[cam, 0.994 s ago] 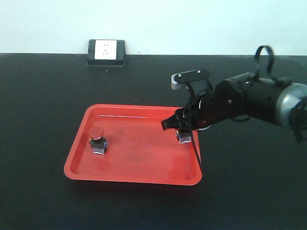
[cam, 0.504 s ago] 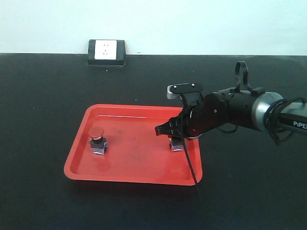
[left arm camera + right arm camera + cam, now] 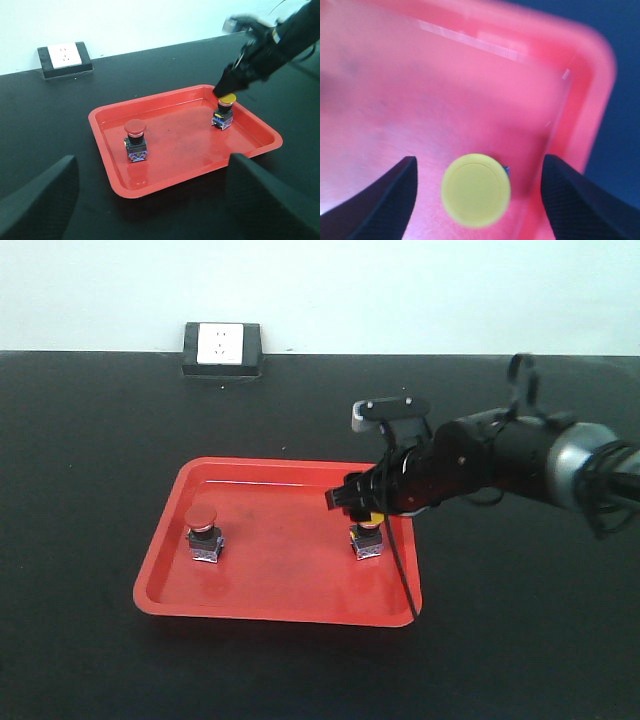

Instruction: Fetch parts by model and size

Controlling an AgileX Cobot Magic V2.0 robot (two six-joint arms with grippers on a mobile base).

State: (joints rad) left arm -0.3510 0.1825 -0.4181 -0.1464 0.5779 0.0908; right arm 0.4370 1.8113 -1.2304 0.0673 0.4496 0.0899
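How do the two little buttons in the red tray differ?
The red-capped switch stands alone at the tray's left; the yellow-capped switch stands near its right rim. The right gripper hangs over the yellow one, jaws open either side; nothing is near the red one. Both stand upright on dark block bases.

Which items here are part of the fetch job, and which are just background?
Job:
- yellow-capped switch, standing in the tray
- red-capped switch, standing in the tray
- red tray holding both
- right gripper, open, above the yellow cap

Background:
- wall socket block
- black table
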